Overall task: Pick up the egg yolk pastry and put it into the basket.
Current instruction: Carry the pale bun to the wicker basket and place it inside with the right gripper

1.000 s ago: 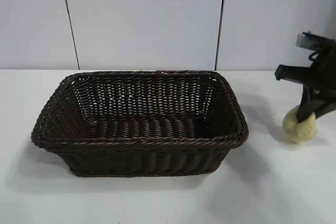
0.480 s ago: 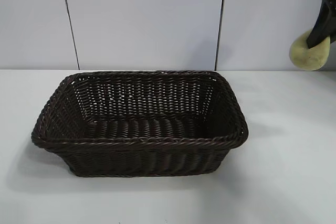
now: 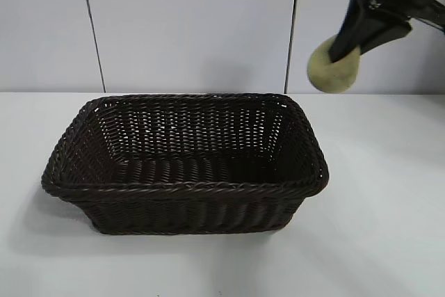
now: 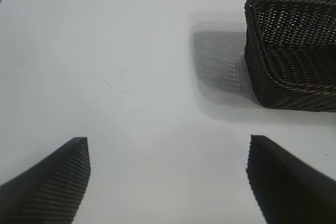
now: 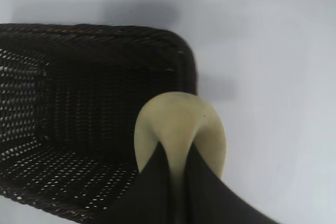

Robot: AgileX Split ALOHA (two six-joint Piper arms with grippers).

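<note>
My right gripper (image 3: 345, 50) is shut on the egg yolk pastry (image 3: 334, 72), a pale yellow-beige lump, and holds it high in the air just above and beyond the basket's right end. In the right wrist view the pastry (image 5: 178, 121) is squeezed between the gripper's (image 5: 177, 153) two black fingers, over the basket's end wall (image 5: 181, 72). The basket (image 3: 184, 187) is dark brown wicker, empty, in the middle of the white table. My left gripper (image 4: 168, 145) is open and empty above bare table, with the basket's corner (image 4: 262, 85) off to one side.
A white panelled wall (image 3: 188, 26) stands behind the table. Bare white tabletop (image 3: 382, 227) lies to the right of and in front of the basket.
My right gripper has lifted the pastry off the table at the right and carried it up and leftward toward the basket. The left arm has not moved.
</note>
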